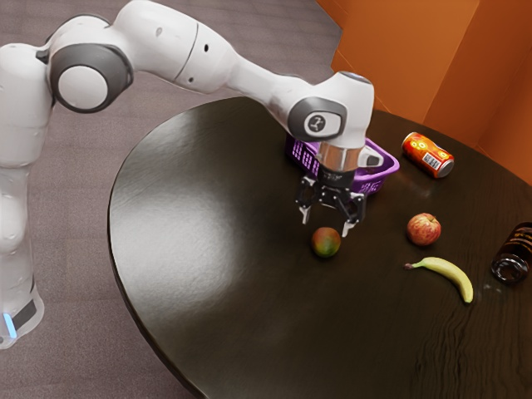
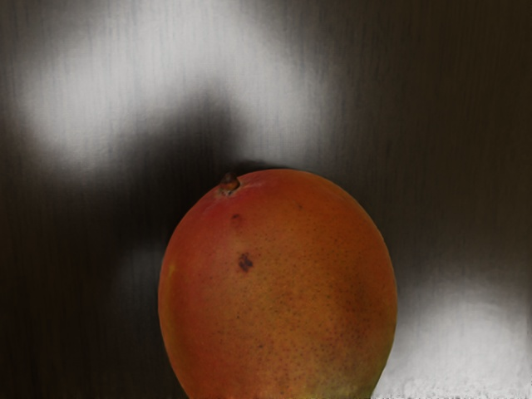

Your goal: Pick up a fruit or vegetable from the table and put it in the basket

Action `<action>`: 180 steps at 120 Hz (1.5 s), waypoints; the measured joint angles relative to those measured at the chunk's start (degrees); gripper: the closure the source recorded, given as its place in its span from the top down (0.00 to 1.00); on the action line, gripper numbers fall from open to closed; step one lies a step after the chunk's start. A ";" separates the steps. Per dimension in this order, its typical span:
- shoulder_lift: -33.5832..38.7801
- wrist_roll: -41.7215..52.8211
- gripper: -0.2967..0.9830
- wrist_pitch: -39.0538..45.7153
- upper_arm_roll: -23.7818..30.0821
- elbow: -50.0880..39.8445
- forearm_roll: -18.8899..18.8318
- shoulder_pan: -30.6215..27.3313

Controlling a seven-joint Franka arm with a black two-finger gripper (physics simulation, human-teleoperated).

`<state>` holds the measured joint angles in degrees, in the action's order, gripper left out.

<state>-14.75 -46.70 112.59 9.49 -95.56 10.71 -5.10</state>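
Pointing down over the table, my gripper [image 1: 327,226] is open, its two fingers spread wide with air between them. A red-green mango [image 1: 326,243] rests on the dark table [image 1: 208,291], just under the fingertips. In the wrist view the mango [image 2: 278,287] looks large and orange-red, its stem end visible. The purple basket [image 1: 380,176] stands behind the gripper, partly hidden by the hand. A red apple [image 1: 424,229] and a yellow banana [image 1: 449,272] lie toward the exterior view's right.
An orange-red can [image 1: 428,155] lies on its side beyond the basket. At the exterior view's right edge is a dark bottle [image 1: 514,253], close to the banana. The table's rounded edge curves along the exterior view's left.
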 joint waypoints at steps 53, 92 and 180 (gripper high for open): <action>-0.83 2.04 0.77 2.06 -0.17 -1.96 2.01 -0.18; -1.65 3.03 0.77 2.88 -0.20 -1.59 2.09 -0.73; -3.56 4.01 0.77 4.06 -0.18 -1.49 2.22 -0.48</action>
<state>-18.31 -42.69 116.65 9.31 -97.05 12.94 -5.58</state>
